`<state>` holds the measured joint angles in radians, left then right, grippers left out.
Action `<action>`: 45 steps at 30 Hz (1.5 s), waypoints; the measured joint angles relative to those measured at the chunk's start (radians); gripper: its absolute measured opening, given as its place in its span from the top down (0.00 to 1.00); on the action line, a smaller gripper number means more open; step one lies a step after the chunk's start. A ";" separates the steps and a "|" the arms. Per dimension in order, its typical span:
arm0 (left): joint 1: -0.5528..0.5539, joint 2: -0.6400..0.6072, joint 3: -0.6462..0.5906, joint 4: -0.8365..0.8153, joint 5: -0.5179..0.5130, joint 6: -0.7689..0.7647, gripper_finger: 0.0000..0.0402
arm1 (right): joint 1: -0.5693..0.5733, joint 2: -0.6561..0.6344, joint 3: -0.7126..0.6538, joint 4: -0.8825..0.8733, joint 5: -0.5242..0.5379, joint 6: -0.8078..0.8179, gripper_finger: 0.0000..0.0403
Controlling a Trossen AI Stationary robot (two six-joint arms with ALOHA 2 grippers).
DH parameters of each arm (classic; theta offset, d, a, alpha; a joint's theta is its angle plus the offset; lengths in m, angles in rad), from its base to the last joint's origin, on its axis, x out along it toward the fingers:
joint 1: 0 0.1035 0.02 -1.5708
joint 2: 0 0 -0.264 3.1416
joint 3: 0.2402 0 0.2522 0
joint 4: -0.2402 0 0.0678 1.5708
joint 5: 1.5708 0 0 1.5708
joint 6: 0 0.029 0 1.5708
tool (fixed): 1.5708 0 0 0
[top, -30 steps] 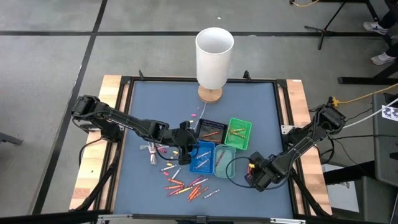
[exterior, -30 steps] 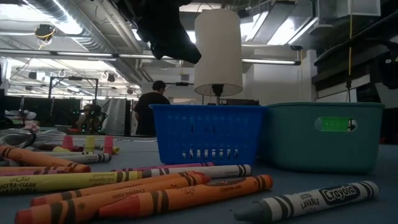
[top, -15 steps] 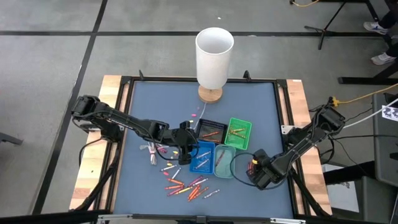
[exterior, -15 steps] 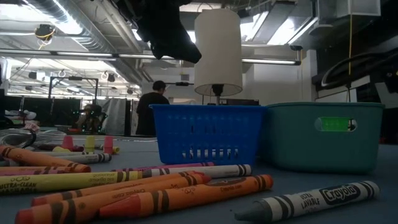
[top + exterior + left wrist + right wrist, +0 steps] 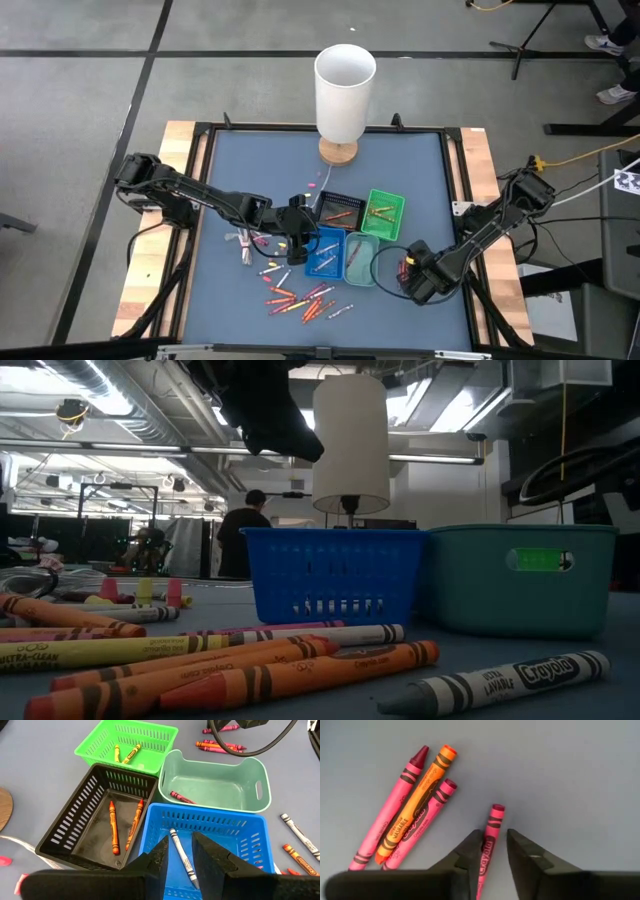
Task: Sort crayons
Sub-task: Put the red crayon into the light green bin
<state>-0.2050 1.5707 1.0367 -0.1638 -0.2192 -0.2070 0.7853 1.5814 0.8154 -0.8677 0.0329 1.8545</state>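
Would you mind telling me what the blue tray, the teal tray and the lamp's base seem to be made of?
Blue tray: probably moulded plastic, glossy, with slotted walls. Teal tray: likely plastic too, solid smooth walls with a cut-out handle. Lamp base: looks like light wood, a pale tan matte disc, though painted material is possible.

The crayons point(image 5: 415, 805) look waxy, each wrapped in a matt printed paper label, and they lie on a smooth, matt blue-grey table point(image 5: 250, 170) mat edged with pale bare wood. The blue tray point(image 5: 210, 832), black tray point(image 5: 75, 827) and green tray point(image 5: 150, 737) are slotted moulded plastic with a slight sheen, while the teal tray point(image 5: 250, 775) is smooth solid-walled plastic. The white lamp point(image 5: 344, 92) shade looks matt, on a round wooden base.
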 joint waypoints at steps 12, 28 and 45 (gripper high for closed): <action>0.000 0.000 0.000 0.000 0.000 0.000 0.82 | 0.000 -0.002 0.002 -0.001 0.009 -0.004 0.96; 0.000 0.000 0.000 -0.001 -0.001 0.000 0.82 | 0.000 -0.229 0.002 0.053 0.272 -0.028 0.97; 0.000 0.000 0.000 -0.007 0.000 0.000 0.82 | -0.071 -0.252 0.003 0.453 0.803 -0.688 0.96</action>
<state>-0.2052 1.5707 1.0363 -0.1711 -0.2195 -0.2070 0.7138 1.3292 0.8181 -0.4143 0.8354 1.1666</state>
